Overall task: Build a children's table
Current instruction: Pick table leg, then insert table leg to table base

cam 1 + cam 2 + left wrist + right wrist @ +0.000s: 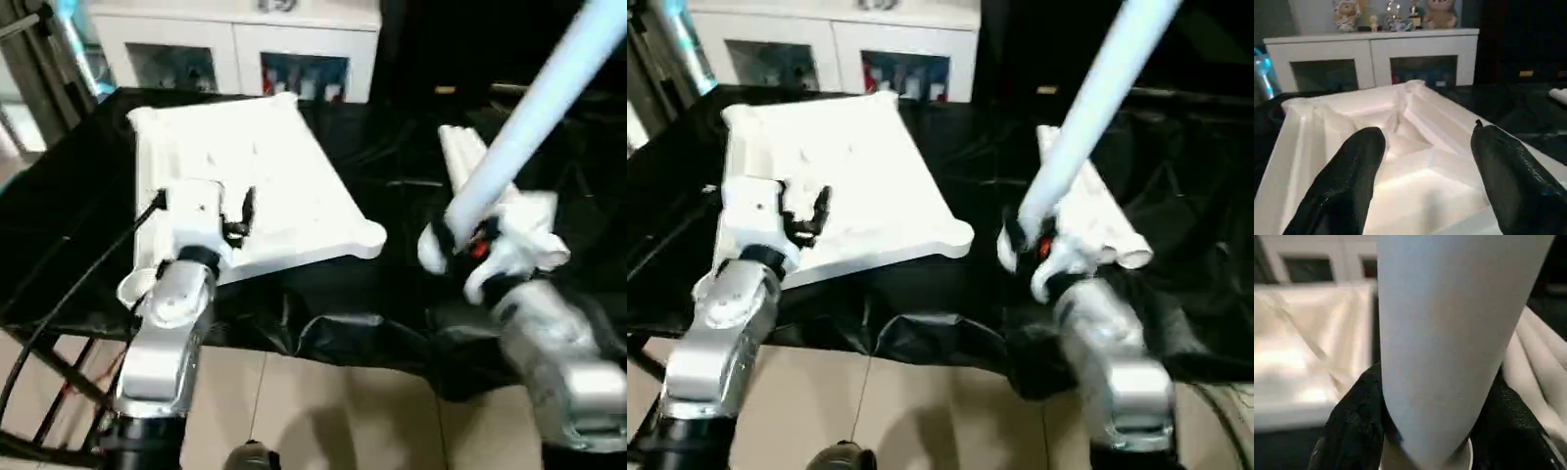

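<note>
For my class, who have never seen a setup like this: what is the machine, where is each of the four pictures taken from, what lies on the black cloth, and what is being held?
It is a humanoid robot with two silver arms. Two pictures look down from its head; the other two come from cameras on its wrists. On the black-draped work table lies a white tabletop, ribbed underside up, with spare legs beside it. The left hand hovers open over the tabletop, holding nothing. The right hand grips one long white leg, which points up and away.
</note>
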Controlling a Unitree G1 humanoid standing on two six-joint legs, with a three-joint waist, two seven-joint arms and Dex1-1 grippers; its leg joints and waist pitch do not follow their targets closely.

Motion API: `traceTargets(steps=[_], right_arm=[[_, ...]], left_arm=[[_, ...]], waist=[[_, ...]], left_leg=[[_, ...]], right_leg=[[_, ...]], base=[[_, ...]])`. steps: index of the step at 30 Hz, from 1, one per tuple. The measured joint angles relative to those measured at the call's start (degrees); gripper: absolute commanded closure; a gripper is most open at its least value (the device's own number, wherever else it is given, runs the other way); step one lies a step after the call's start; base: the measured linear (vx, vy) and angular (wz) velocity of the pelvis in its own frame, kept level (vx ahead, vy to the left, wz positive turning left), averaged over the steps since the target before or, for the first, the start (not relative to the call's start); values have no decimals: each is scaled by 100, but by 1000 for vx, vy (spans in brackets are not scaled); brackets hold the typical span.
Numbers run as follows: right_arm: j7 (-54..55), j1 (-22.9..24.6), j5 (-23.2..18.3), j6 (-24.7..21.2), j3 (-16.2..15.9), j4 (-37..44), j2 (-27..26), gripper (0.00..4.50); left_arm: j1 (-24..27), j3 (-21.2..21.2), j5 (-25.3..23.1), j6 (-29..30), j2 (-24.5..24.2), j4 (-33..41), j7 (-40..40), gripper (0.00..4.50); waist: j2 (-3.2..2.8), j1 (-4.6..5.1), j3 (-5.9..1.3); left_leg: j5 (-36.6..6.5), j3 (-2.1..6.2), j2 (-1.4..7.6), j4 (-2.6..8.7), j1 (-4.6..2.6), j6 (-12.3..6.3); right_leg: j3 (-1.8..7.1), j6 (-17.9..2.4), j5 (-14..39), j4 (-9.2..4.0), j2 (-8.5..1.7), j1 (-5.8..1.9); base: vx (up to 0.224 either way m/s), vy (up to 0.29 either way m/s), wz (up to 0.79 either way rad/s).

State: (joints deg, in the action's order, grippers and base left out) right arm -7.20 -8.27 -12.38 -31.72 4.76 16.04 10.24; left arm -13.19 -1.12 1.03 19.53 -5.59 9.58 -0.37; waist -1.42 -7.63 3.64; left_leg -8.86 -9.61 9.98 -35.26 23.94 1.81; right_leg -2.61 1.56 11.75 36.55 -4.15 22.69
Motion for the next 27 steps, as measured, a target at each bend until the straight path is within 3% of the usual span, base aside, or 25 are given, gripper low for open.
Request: traceTargets(steps=[2,3,5,6,8,10,11,14,17,18,19,20,21,22,23,24,25,26,27], right_arm=[[121,0,149,113,-16,-101,-59,259],[206,-1,262,311,-20,-164,-71,259],[270,-8,406,588,-25,-175,-59,259],[333,-7,510,770,-65,-227,-18,259],[444,-1,590,766,-25,-328,49,259],[223,7,231,599,183,-324,-68,259],[38,54,63,587,186,-324,-128,259],[-229,125,-59,590,-47,-330,-221,259],[-346,120,-81,590,-351,-332,-278,259],[-370,120,-49,591,-476,-332,-259,259],[-417,116,-42,595,-556,-311,-254,259],[-471,151,-30,609,-586,-275,-250,259],[-500,154,-20,608,-586,-290,-234,259],[-527,114,-19,620,-576,-301,-198,259],[-541,94,5,632,-536,-344,-119,259],[-541,87,56,634,-497,-406,-98,259],[-537,68,94,637,-472,-504,-91,259],[-524,60,106,637,-445,-566,-85,259],[-508,-18,105,640,-428,-643,-88,259]], left_arm=[[86,21,-57,22,-28,32,27,119],[138,42,-86,66,-23,108,66,119],[173,38,-105,169,-23,188,112,119],[209,23,-136,163,20,209,131,119],[231,92,-138,167,150,235,145,119],[215,167,-138,151,170,293,145,119],[204,167,-144,115,125,305,145,119],[218,168,-202,40,38,300,122,119],[213,148,-202,48,74,301,124,119],[213,148,-209,75,78,302,125,119],[192,148,-208,92,76,311,125,119],[110,154,-205,104,53,308,123,119],[91,167,-203,87,61,331,122,119],[102,161,-204,63,67,343,123,119],[186,200,-202,59,158,335,123,119],[252,251,-201,71,177,311,121,119],[281,255,-202,109,162,292,121,119],[262,254,-204,131,154,294,121,119],[214,230,-206,137,132,303,121,119]], waist=[[-49,130,10],[-48,161,9],[13,176,-13],[51,174,-14],[141,38,-49],[121,10,-84],[98,14,-99],[106,18,-92],[53,48,-30],[-15,94,19],[-47,83,36],[10,-1,55],[148,-110,29],[327,-153,-21],[345,-139,-11],[323,-208,-14],[304,-204,-27],[252,-201,-43],[114,-187,-78]], left_leg=[[22,133,39,3,-5,36],[33,144,111,3,-15,54],[59,142,151,4,-22,97],[47,127,153,38,-52,118],[-190,91,57,-96,-29,53],[-149,135,-39,-80,-115,120],[-132,142,-42,-34,-111,151],[-117,155,-1,-21,-114,173],[-135,164,23,17,-267,151],[-184,172,80,53,-389,142],[-191,151,116,102,-424,144],[-191,49,115,89,-466,144],[-191,-119,102,79,-507,144],[-209,-93,25,-11,-438,139],[-360,79,-33,-553,-254,-48],[-436,262,-129,-1001,-134,-179],[-477,360,-211,-1259,-50,-243],[-501,337,-216,-1187,-58,-274],[-579,309,-164,-661,-261,-290]], right_leg=[[-63,-35,-38,-81,87,-65],[-144,-79,-15,-12,90,-77],[-132,-150,39,148,75,-83],[-131,-152,77,188,92,-51],[-126,-184,85,188,76,51],[-158,-184,85,190,85,133],[-179,-186,80,176,93,164],[-260,-232,42,98,99,152],[-360,-239,17,-87,87,-22],[-485,-238,20,-245,89,-217],[-535,-228,195,-137,68,-353],[-459,-268,488,388,24,-371],[-286,-274,677,660,-42,-488],[-130,-140,1014,693,-54,-645],[-233,-143,1094,682,-70,-604],[-260,-143,1097,648,-77,-701],[-393,-134,1099,540,-126,-760],[-530,-124,1093,400,-138,-837],[-618,-127,1078,258,-73,-923]], base=[[-14,-27,2],[-27,-54,3],[-22,-124,0],[-20,-144,-2],[-27,-140,-9],[-29,-100,-13],[0,0,0],[0,0,0],[-8,18,0],[-24,53,0],[-57,48,-4],[0,0,0],[0,0,0],[35,-78,20],[57,-60,47],[57,-60,47],[90,4,58],[87,39,58],[87,39,58]])
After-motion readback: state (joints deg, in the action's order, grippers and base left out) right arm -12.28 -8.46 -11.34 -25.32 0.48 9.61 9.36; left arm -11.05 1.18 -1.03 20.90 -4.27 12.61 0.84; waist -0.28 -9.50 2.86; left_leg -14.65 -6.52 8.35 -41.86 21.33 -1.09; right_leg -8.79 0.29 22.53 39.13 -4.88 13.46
